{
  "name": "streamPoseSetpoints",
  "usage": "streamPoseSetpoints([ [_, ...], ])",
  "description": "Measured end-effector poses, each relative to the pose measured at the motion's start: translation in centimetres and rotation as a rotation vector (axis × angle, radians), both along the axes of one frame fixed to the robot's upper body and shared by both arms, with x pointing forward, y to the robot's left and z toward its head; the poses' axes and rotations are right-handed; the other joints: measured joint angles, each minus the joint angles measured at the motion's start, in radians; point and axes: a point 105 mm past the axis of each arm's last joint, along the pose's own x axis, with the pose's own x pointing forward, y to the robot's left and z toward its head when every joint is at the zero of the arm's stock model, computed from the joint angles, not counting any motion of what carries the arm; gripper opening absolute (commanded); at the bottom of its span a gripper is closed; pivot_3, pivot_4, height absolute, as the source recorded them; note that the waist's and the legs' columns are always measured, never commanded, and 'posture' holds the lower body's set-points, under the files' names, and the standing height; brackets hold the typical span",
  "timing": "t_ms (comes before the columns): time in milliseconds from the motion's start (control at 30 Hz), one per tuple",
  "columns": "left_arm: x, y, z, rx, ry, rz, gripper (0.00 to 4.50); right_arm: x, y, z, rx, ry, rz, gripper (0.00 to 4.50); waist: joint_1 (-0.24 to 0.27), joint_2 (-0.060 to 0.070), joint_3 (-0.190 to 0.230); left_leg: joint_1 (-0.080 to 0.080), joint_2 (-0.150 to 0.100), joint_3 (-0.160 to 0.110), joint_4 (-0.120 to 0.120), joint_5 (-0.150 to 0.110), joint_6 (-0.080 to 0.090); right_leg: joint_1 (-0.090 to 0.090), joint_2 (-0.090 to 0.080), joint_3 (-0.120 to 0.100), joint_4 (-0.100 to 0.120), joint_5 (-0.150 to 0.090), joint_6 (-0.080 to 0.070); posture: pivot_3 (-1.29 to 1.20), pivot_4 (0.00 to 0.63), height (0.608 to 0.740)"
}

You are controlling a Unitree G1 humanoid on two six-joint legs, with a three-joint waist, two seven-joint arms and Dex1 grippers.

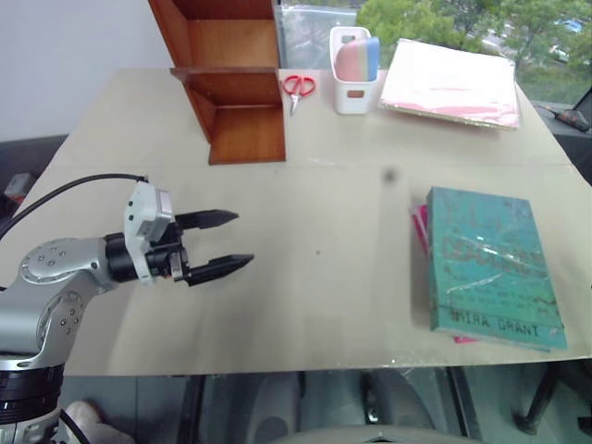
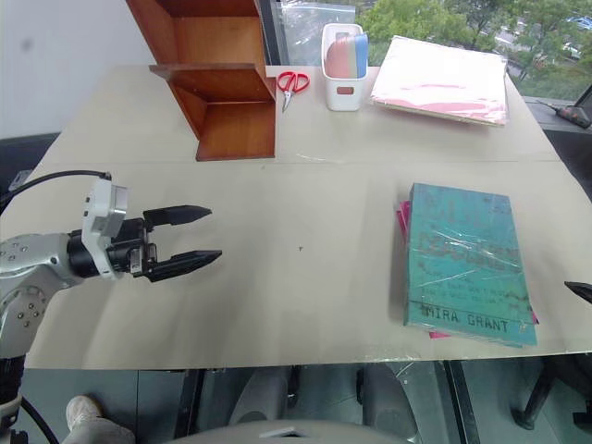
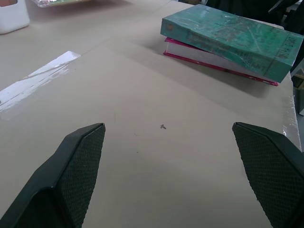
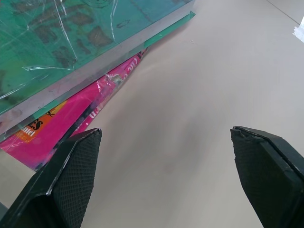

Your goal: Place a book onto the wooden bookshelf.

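Under book (image 1: 490, 264): pink book (image 4: 61, 126), mostly hidden.

the only text that reads clearly is dark lettering, "mira grant", printed along the near edge of the cover of the teal-green book (image 1: 493, 265), which lies flat under glossy wrap on the table (image 1: 305, 277). darker marks higher up the same cover are too smeared by the wrap's glare to make out. the bright pink book (image 4: 71, 118) beneath it carries yellow-and-dark lettering near one corner, seen in the right wrist view, but the letters are cut off and cannot be read.
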Motion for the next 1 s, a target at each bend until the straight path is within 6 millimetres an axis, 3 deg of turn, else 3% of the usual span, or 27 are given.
streamPoseSetpoints([
  [167,0.2,-0.3,0.8,-0.005,-0.030,-0.043,4.50,0.4,0.2,-0.1,0.021,0.004,-0.004,4.46,0.000,0.000,0.000,0.000,0.000,0.000,0.000,0.000,0.000,0.000,0.000,0.000,0.000,0.000,0.000,0.00,0.150,0.740],
  [267,0.0,-0.7,1.5,-0.008,-0.062,-0.088,4.50,0.8,0.5,-0.3,0.039,0.010,-0.007,3.68,0.000,0.000,0.000,0.000,0.000,0.000,0.000,0.000,0.000,0.000,0.000,0.000,0.000,0.000,0.000,0.00,0.150,0.740],
  [467,-1.4,-2.6,2.3,-0.051,-0.080,-0.230,4.50,1.3,1.3,-1.0,0.066,0.023,0.014,0.74,0.000,0.000,0.000,0.000,0.000,0.000,0.000,0.000,0.000,0.000,0.000,0.000,0.000,0.000,0.000,0.00,0.150,0.740],
  [533,-1.9,-3.4,2.1,-0.044,-0.069,-0.283,4.50,1.4,1.7,-1.6,0.082,0.027,0.019,0.08,0.001,0.000,0.000,0.000,0.000,0.000,0.001,0.000,0.000,0.001,0.000,0.000,0.000,0.000,0.000,0.00,0.150,0.740],
  [800,-2.0,-5.0,2.1,-0.058,-0.074,-0.348,4.50,3.8,4.5,-4.1,0.079,0.031,0.091,0.08,-0.003,0.001,0.000,0.000,0.000,0.000,0.003,0.000,0.000,0.001,0.001,0.000,0.002,0.000,0.000,0.00,0.150,0.740],
  [1000,-1.9,-5.1,2.0,-0.062,-0.074,-0.334,4.50,4.7,6.5,-4.4,0.071,0.022,0.135,0.08,0.000,0.001,0.000,0.000,0.000,-0.001,0.003,0.000,0.000,0.001,0.001,0.000,0.002,0.000,0.000,0.00,0.150,0.740],
])
